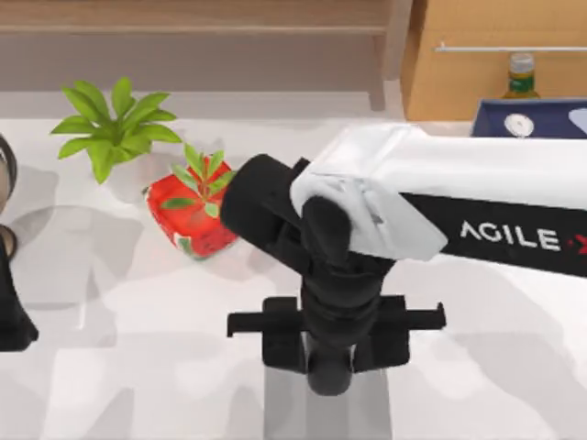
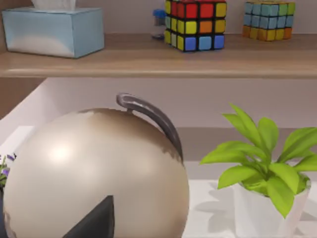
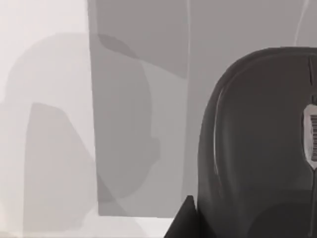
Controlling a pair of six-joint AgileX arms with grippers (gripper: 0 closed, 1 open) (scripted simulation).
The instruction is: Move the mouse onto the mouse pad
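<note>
Top view: the right arm (image 1: 477, 197) is reaching in from the right edge across the middle of the white table (image 1: 138, 367), wrist bent down, and the right gripper (image 1: 328, 362) is hanging over the mouse pad (image 1: 284, 408) at the near edge. The pad's grey strip is showing below the gripper body, with bare table open on both sides of it. Cannot tell how the right gripper's fingers are standing; the wrist is covering them.

Right wrist view: the mouse (image 3: 257, 148) is sitting dark and close under the camera, lying over the grey mouse pad (image 3: 138, 124); the pad's straight edge is running against white tabletop beside it. Whether the fingers are gripping the mouse is not readable.

The strawberry-shaped red pot (image 1: 193, 215) is standing just behind the arm's wrist, a green plant (image 1: 115, 124) farther back on the left.

The left arm (image 1: 11, 293) is parked at the left edge. Left wrist view: a round beige kettle (image 2: 94, 173) is sitting close in front.
</note>
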